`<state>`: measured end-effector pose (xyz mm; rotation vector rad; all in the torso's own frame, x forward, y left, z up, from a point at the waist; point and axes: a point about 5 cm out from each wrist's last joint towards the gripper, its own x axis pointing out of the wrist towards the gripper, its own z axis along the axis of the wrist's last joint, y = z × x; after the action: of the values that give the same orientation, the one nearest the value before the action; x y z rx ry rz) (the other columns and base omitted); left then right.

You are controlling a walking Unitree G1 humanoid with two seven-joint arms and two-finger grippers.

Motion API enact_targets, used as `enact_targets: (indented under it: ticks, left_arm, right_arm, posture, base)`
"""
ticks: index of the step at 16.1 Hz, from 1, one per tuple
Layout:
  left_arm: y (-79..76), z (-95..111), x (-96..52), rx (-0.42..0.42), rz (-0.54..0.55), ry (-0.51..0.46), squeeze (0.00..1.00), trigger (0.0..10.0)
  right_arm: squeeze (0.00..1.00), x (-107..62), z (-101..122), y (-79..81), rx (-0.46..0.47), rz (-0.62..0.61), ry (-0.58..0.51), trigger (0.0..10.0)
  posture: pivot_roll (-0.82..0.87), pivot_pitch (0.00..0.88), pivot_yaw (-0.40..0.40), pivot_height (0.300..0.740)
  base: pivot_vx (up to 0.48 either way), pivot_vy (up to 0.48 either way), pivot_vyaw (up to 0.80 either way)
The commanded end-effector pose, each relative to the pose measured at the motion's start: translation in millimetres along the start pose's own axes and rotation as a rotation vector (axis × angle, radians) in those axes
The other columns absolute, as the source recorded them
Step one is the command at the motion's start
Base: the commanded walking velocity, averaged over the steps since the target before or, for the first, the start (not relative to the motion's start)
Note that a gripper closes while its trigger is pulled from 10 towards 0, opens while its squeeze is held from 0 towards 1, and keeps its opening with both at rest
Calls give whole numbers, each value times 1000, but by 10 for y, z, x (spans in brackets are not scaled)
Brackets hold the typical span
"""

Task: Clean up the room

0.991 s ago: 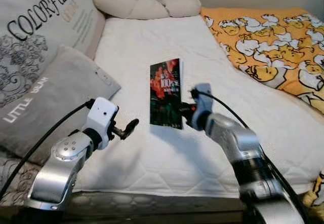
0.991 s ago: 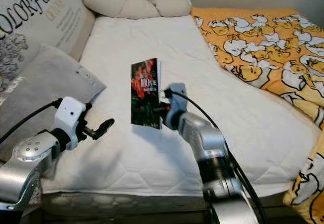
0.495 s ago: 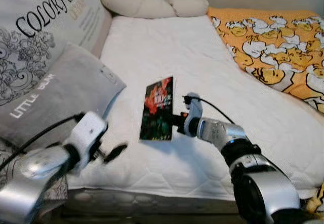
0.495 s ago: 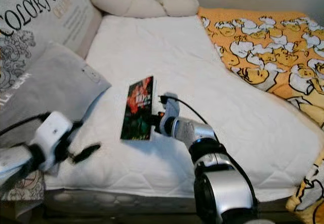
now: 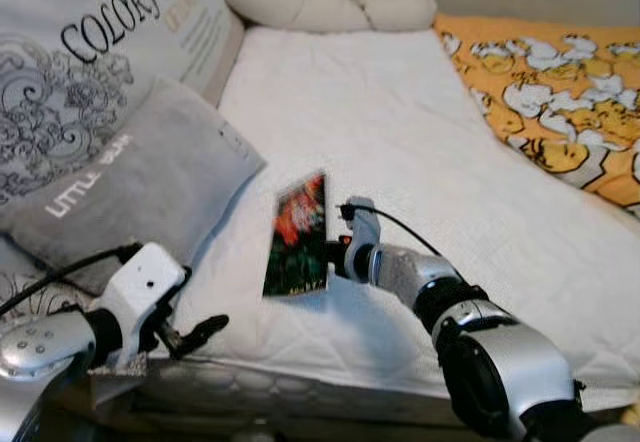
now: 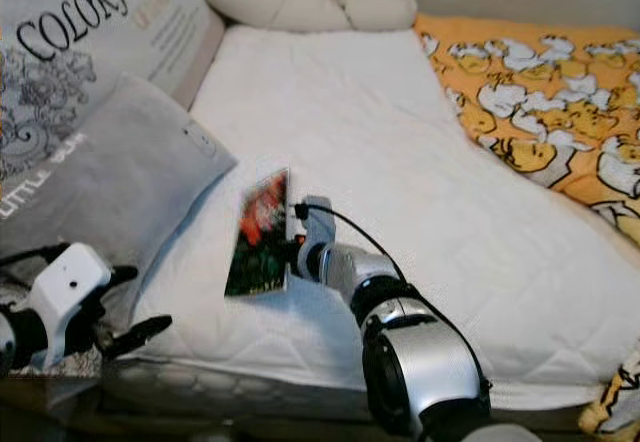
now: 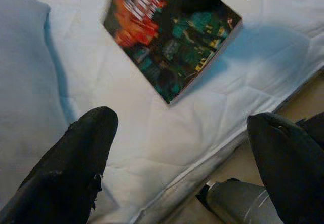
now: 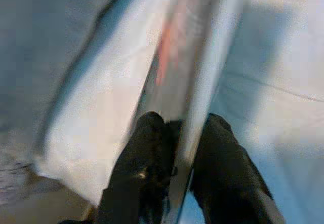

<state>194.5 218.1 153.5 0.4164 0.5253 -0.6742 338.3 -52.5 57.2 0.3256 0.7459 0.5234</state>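
Your right gripper (image 5: 335,250) is clamped on the long edge of a paperback book (image 5: 298,234), its two black fingers (image 8: 147,158) pinching the cover from either side. You have the book lifted off the mattress (image 5: 400,132) and tilted with its free long edge lowest, cover facing the grey cushion (image 5: 140,187), above the near left part of the mattress close to its front edge.

Your left gripper (image 5: 195,334) hovers low beyond the front left corner of the mattress, fingers (image 7: 76,168) spread wide and holding nothing. From its wrist camera the book sits ahead of it, apart from both fingertips.

As for progress, I judge you are early on: the book is picked up but not yet put anywhere, and no shelf or bin appears ahead of you. The orange patterned blanket (image 5: 560,102) lies rumpled along the right side of the mattress, and the printed pillow (image 5: 90,72) and grey cushion lean at the left edge, so straightening may remain.
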Motion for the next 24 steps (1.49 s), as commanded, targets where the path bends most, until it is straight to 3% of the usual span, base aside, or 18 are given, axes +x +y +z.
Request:
enact_targets:
  ticks: [1,4,7,10,12,14,16,19,20,21,24]
  left_arm:
    - [-32,33,-12,9,-1,-2,0,10000]
    - [-98,39,-17,-1,-20,9,0,10000]
    - [-107,52,-15,-3,-23,13,0,10000]
    - [-121,35,19,-14,-29,15,0,10000]
    - [-128,-1,100,-38,-22,3,0,10000]
    - [-51,-13,271,-155,108,-96,0,10000]
    - [66,58,471,-269,254,-212,0,10000]
    - [79,201,676,-327,336,-299,0,10000]
    - [53,239,751,-335,359,-315,0,10000]
    - [45,248,776,-339,365,-318,0,10000]
    - [91,231,843,-374,431,-325,0,10000]
  right_arm:
    - [1000,-6,108,2,-57,-34,-41,10000]
    - [1000,-9,87,-44,-225,-88,-16,10000]
    - [1000,-61,158,-172,-310,-191,-35,10000]
    - [1000,-89,124,-232,-262,-157,-33,10000]
    - [1000,-106,31,-294,-283,-134,-21,10000]
    - [1000,-181,113,-404,-268,-141,-110,10000]
    - [1000,-304,274,-530,-263,-154,-220,10000]
    - [1000,-547,334,-741,-252,-185,-339,10000]
    - [1000,-730,300,-794,-259,-228,-404,10000]
    - [1000,-790,285,-805,-266,-243,-420,10000]
    - [1000,-1182,35,-822,-236,-382,-501,10000]
  posture:
    - [346,82,0,740]
    - [366,92,4,740]
    - [370,90,2,740]
    - [326,45,-5,740]
    - [291,0,-10,740]
    - [197,0,-13,740]
    - [141,0,-13,740]
    - [48,0,-4,740]
    - [19,0,-8,740]
    - [12,0,-10,740]
    - [-9,0,-18,740]
  base:
    - [0,0,0]
    - [0,0,0]
    - [0,0,0]
    - [0,0,0]
    - [0,0,0]
    - [0,0,0]
    - [0,0,0]
    - [0,0,0]
    - [0,0,0]
    - [0,0,0]
    - [0,-480,0]
